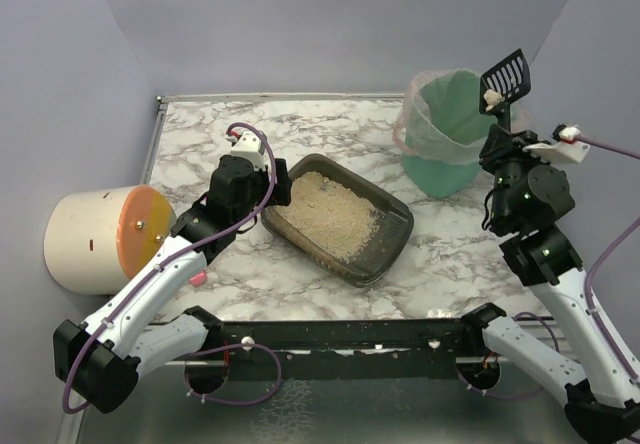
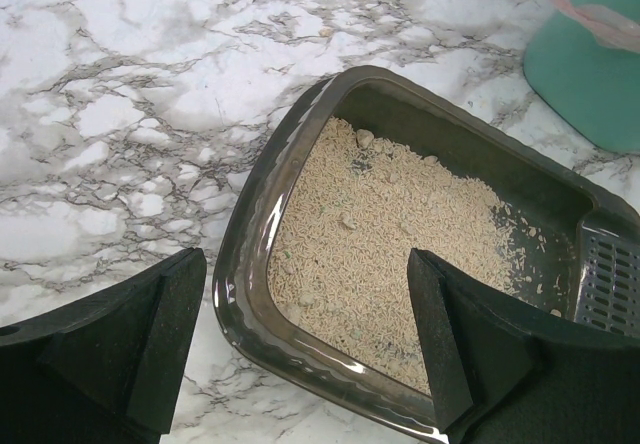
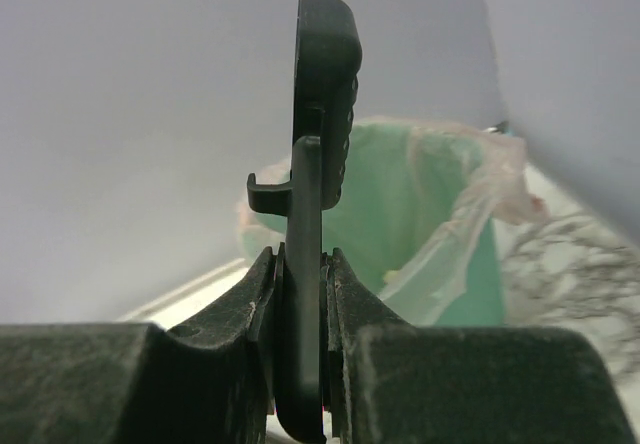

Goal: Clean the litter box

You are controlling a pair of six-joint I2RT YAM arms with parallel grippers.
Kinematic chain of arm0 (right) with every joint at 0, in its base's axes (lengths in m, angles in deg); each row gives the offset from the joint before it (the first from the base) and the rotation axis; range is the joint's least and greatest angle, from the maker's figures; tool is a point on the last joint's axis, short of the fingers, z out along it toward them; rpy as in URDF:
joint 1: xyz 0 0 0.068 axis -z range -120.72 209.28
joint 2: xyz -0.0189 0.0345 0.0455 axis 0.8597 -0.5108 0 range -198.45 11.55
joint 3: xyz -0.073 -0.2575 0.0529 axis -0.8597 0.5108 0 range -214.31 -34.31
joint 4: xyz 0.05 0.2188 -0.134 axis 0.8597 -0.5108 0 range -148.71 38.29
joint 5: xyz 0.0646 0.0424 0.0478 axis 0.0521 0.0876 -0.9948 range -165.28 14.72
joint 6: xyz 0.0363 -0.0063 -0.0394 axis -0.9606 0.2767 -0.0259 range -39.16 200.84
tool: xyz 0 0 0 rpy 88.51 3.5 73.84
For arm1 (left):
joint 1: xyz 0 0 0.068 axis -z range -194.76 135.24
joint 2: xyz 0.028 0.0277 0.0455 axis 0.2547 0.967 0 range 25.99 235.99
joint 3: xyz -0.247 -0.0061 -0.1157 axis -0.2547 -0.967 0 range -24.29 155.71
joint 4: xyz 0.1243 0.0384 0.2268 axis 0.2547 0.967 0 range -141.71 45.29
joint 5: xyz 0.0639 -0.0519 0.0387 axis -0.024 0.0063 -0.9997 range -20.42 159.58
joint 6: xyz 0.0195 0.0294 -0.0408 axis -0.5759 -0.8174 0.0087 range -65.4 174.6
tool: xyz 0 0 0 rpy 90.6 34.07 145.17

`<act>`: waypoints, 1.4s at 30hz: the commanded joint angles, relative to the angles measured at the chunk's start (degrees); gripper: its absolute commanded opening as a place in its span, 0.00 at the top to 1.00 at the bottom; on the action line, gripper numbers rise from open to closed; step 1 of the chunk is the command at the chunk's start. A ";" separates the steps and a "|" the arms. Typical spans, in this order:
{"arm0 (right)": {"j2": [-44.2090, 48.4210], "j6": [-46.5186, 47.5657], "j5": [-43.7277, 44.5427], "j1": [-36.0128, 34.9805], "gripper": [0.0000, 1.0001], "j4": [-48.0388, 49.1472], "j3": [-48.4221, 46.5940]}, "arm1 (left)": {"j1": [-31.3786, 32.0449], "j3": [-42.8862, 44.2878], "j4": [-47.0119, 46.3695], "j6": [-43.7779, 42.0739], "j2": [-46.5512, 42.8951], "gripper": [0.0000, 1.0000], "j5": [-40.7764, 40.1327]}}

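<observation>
Litter box [image 1: 340,219], a shallow dark tray, lies at the middle of the marble desk [image 1: 460,254], turned diagonally. Beige litter covers most of its floor, with a few small lumps, and thins to bare plastic at the end nearer the bucket, where the left wrist view shows a grey slotted panel [image 2: 610,284].

The left gripper [image 2: 305,264] stands wide open and holds nothing, one of its fingers [image 2: 150,334] outside the box rim and the other above the litter; whether they touch the rim cannot be told. The right gripper [image 3: 300,264] is clamped on the handle of the black scoop [image 1: 508,72], raised upright by the green bucket [image 1: 450,134] at the desk's far right corner. A pale clump [image 1: 492,96] clings to the scoop.

The step is judged to be emptying: centre the scoop over the bag-lined mouth, then tip slowly so the clump falls inside. Nothing can be made out inside the bucket.
</observation>
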 commanded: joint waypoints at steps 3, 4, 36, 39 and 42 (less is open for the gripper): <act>-8.04 18.23 8.07 0.19 0.99 -1.24 -3.86 | 0.20 0.68 0.07 0.53 0.16 0.11 0.31; -9.36 21.03 8.74 0.24 0.99 -0.58 -4.11 | 0.20 0.67 0.11 0.50 0.15 0.11 0.32; -18.98 14.99 -31.49 -0.26 0.99 -20.08 -24.26 | 0.90 1.06 1.25 0.15 0.02 0.11 -0.58; -20.13 11.89 -39.11 -0.24 0.99 -23.13 -25.89 | 0.90 1.35 1.75 0.23 0.84 0.11 -0.82; -20.23 10.09 -45.92 -0.22 0.99 -25.12 -25.76 | 0.89 1.54 2.16 0.31 1.50 0.11 -1.25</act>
